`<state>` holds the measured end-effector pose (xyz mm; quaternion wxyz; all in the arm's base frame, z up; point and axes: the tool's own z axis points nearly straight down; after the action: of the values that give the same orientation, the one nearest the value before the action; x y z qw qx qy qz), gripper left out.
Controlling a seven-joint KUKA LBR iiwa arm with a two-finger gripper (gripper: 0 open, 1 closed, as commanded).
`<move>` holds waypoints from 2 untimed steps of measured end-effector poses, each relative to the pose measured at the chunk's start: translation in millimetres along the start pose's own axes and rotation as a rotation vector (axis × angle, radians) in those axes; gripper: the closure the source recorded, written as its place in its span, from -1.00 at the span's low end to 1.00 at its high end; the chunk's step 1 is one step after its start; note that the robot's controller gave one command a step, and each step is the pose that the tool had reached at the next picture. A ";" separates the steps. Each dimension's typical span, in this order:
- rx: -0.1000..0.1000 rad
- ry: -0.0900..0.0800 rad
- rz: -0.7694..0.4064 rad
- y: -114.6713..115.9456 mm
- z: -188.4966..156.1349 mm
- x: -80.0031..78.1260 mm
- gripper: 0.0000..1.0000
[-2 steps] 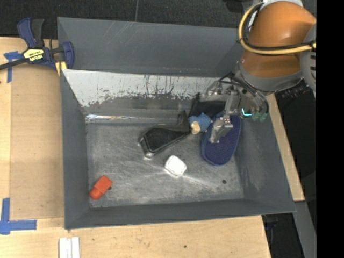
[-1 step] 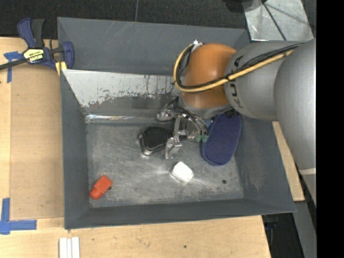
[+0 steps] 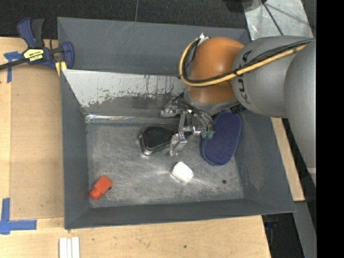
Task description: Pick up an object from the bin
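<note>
Shows gripper [image 3: 184, 132] in the middle of the bin [image 3: 75, 144], just beside the right end of a black rounded object [image 3: 155, 138] with silvery trim; cannot tell whether spread or closed. Probably light, rigid, slick-shelled; best pinched across its narrower width, not the dome

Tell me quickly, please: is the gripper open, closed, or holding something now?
Gripper: it cannot be told; it is beside the glossy black rounded object in the middle of the grey metal bin.

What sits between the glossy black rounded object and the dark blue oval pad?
In the camera view, the gripper stands between the glossy black rounded object and the dark blue oval pad.
</note>
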<state>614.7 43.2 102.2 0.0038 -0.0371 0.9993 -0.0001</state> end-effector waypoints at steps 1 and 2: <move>-0.001 -0.001 0.068 2.5 1.3 -9.2 -1.00; 0.002 0.017 0.123 -0.3 24.4 -8.5 -1.00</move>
<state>623.4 43.5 77.9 -0.0048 0.0246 0.9997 -0.0013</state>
